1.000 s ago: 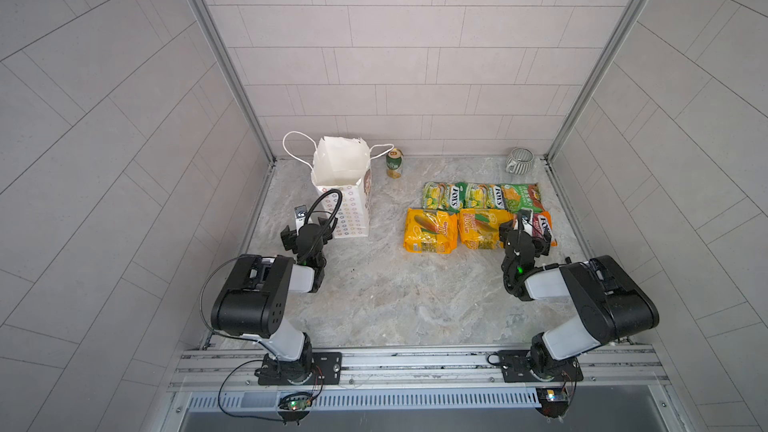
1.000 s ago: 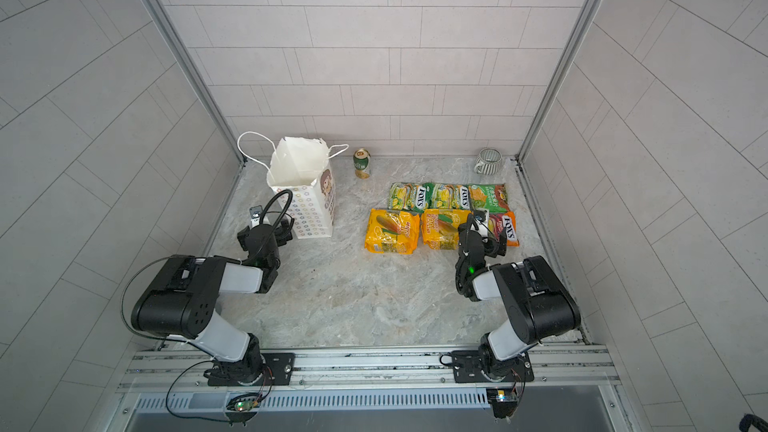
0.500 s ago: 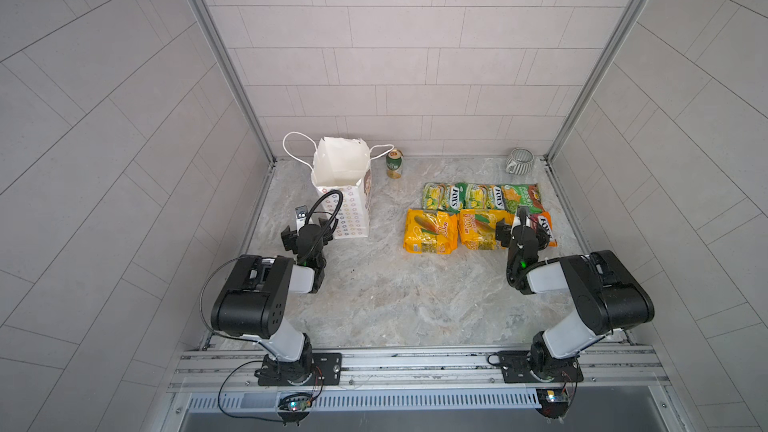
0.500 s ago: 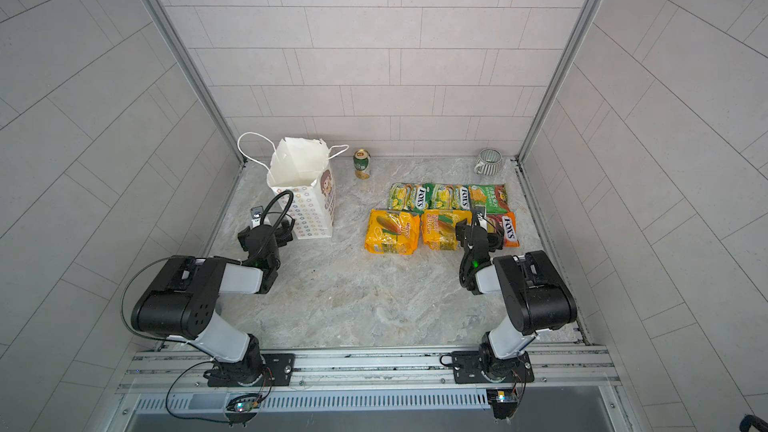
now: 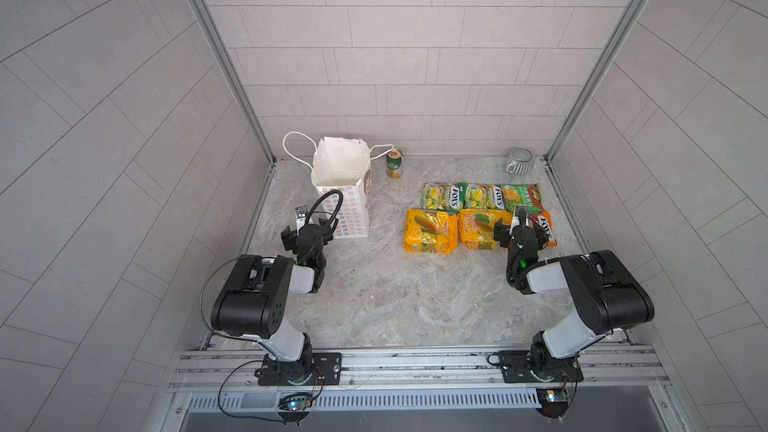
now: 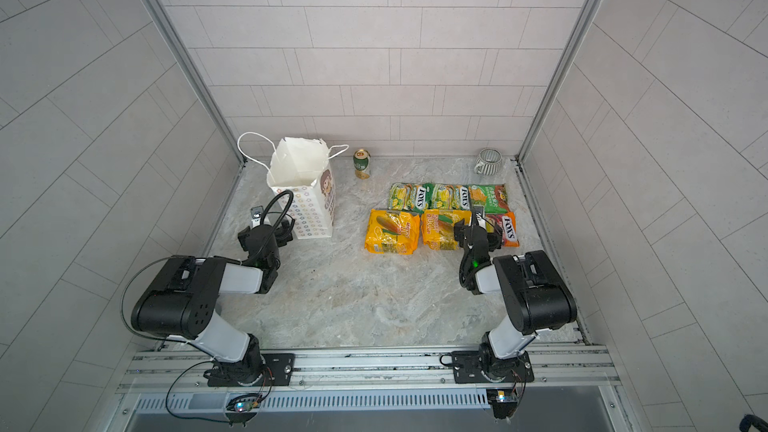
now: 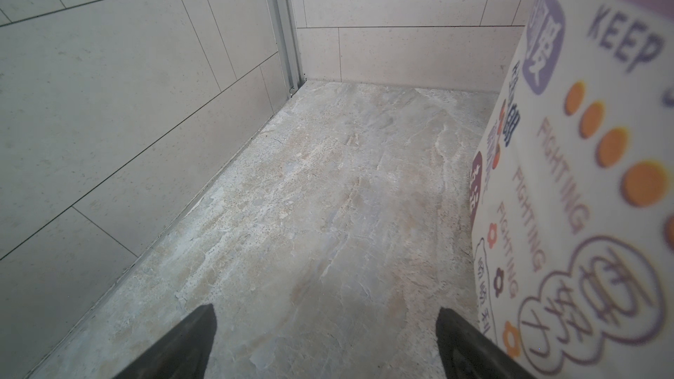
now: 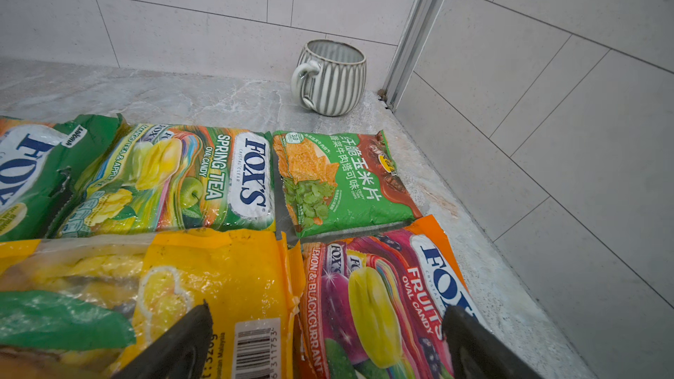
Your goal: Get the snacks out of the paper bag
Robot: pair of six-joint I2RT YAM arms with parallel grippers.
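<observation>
Now, left pincer (image 7: 324, 322): jaws apart, empty, beside bag (image 5: 353, 218)
right pincer (image 8: 324, 319): jaws apart, empty, over snacks (image 5: 430, 236)
snacks: six, flat on bench (image 5: 395, 297)

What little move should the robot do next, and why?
Probably draw the right end effector up and back. It hangs open, holding nothing, over six flat glossy plastic snack packets that already lie in two rows on the marbled tabletop, and the tall white paper bag looks empty inside, as far as a top view shows.
</observation>
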